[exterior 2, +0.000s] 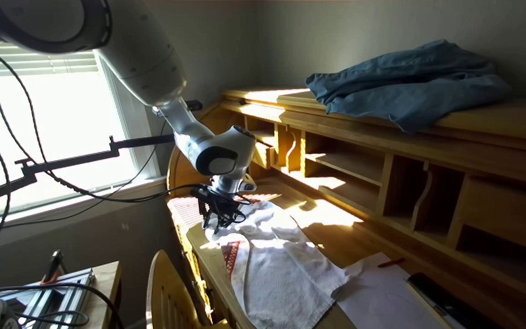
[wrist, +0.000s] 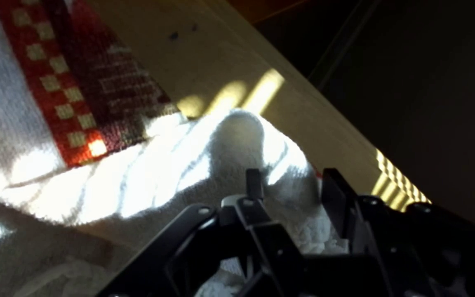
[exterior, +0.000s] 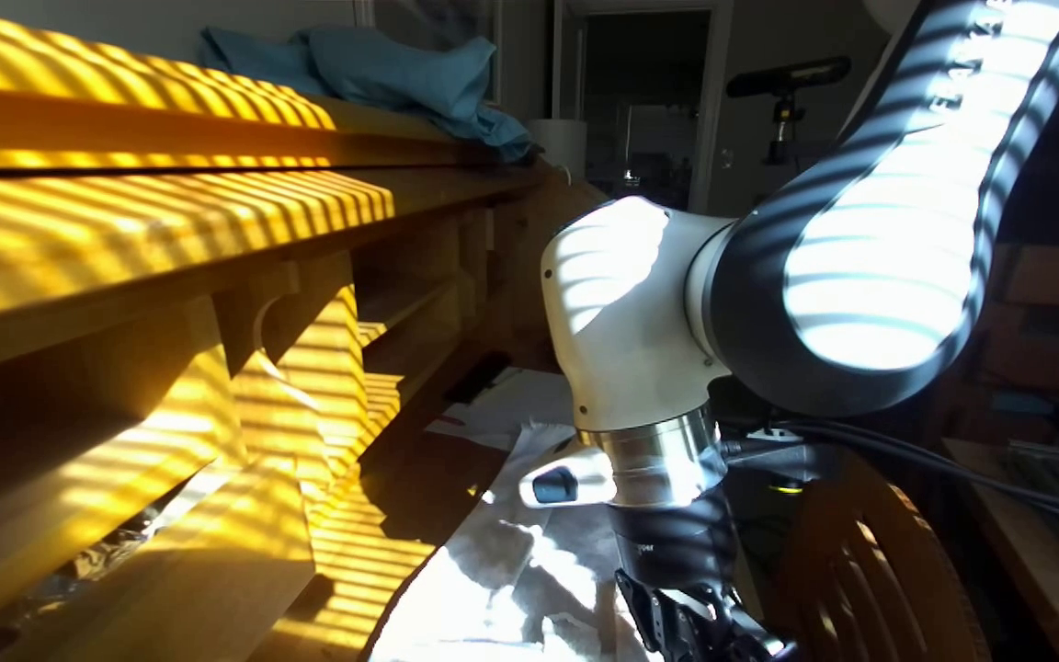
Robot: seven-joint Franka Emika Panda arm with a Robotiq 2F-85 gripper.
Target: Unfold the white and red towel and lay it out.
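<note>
The white and red towel point(exterior 2: 286, 278) lies crumpled and partly folded along the desk, mostly white side up. A red checked border point(wrist: 56, 88) shows beside a sunlit fold in the wrist view, and a small red patch of it point(exterior 2: 232, 256) appears in an exterior view. My gripper point(wrist: 292, 181) points down over the far end of the towel, near the desk's front edge. Its fingers stand apart, with a raised fold of white cloth point(wrist: 291, 196) between them. The right finger is at the fold's edge; whether the left one touches cloth I cannot tell.
White paper point(exterior 2: 381, 297) with a red pen point(exterior 2: 391, 262) and a dark flat object point(exterior 2: 445, 297) lies beyond the towel's near end. Wooden cubbyholes point(exterior 2: 345, 169) line the desk's back, topped by a blue cloth point(exterior 2: 409, 87). A wooden chair point(exterior 2: 167, 288) stands at the front edge.
</note>
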